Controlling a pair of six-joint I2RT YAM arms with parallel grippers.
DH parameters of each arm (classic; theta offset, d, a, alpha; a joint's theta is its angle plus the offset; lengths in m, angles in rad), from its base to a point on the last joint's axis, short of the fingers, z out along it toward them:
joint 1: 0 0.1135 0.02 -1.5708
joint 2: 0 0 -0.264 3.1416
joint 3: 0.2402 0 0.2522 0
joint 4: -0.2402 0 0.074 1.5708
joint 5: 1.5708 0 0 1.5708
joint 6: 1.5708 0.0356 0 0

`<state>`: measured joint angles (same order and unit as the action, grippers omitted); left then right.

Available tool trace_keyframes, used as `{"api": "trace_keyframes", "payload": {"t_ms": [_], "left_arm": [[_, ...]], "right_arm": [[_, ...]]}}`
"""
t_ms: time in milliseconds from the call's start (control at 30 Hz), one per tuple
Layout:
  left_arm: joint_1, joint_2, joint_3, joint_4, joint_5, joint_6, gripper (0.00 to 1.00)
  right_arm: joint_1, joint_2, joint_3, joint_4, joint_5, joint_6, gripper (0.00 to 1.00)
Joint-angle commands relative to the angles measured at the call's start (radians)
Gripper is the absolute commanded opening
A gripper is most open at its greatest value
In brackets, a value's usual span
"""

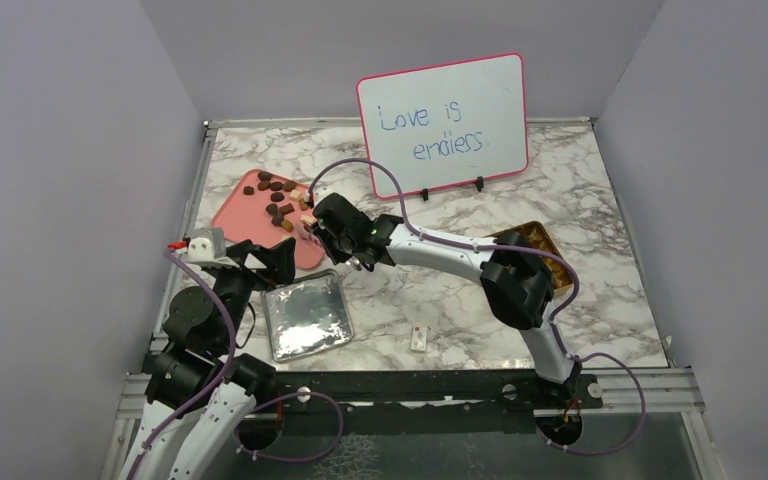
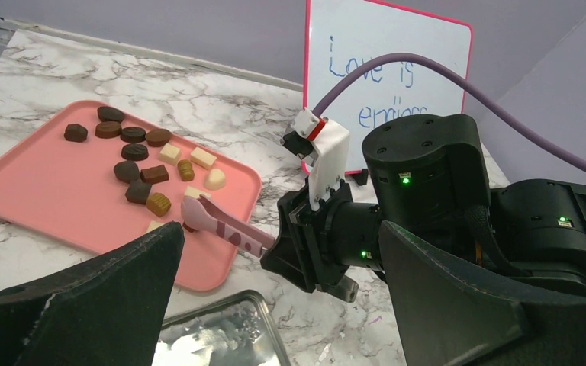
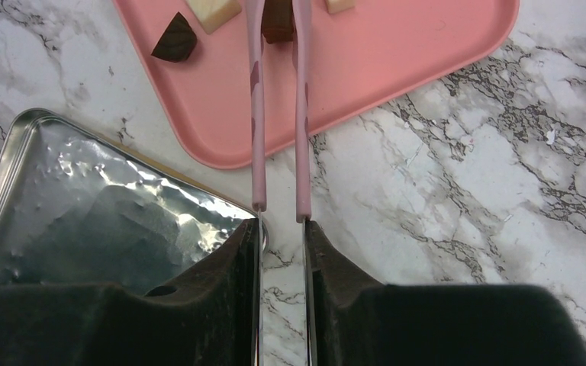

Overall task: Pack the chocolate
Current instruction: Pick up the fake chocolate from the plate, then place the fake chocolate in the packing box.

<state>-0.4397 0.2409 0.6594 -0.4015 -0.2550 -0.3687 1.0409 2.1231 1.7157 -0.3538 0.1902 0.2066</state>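
The chocolate (image 2: 127, 171) lay on the pink tray (image 2: 38, 183) at far left, light, smooth and probably easily dented, so the right gripper (image 3: 281, 244), pinching pink tongs (image 3: 258, 137) astride one dark piece (image 3: 278, 19), wanted gentle side pressure, while the left gripper (image 2: 281, 236) stood spread.

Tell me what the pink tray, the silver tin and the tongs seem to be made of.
The pink tray looks like plastic: smooth, matte, even colour. The silver tin looks like thin metal: shiny, rippled mirror reflections. The tongs are probably plastic or silicone: matte pink, darker spots.
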Motion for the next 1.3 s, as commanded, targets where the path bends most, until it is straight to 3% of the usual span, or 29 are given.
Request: {"api": "trace_keyframes", "payload": {"t_ms": [0, 367, 667, 1067, 1267], "left_arm": [[0.006, 0.006, -0.006, 0.002, -0.002, 0.015, 0.99], [0.006, 0.022, -0.009, 0.000, -0.006, 0.014, 0.99], [0.006, 0.066, -0.005, -0.003, 0.002, -0.006, 0.99], [0.006, 0.252, 0.017, -0.031, 0.226, -0.028, 0.99], [0.006, 0.325, 0.012, -0.031, 0.242, -0.006, 0.99]], "right_arm": [[0.007, 0.001, 0.010, 0.016, 0.025, -0.013, 0.26], [0.007, -0.139, -0.084, -0.006, -0.021, 0.059, 0.24], [0.006, -0.294, -0.204, -0.132, 0.130, 0.219, 0.22], [0.007, -0.620, -0.428, -0.287, 0.276, 0.469, 0.25], [0.007, -0.765, -0.490, -0.372, 0.326, 0.580, 0.25]]}}
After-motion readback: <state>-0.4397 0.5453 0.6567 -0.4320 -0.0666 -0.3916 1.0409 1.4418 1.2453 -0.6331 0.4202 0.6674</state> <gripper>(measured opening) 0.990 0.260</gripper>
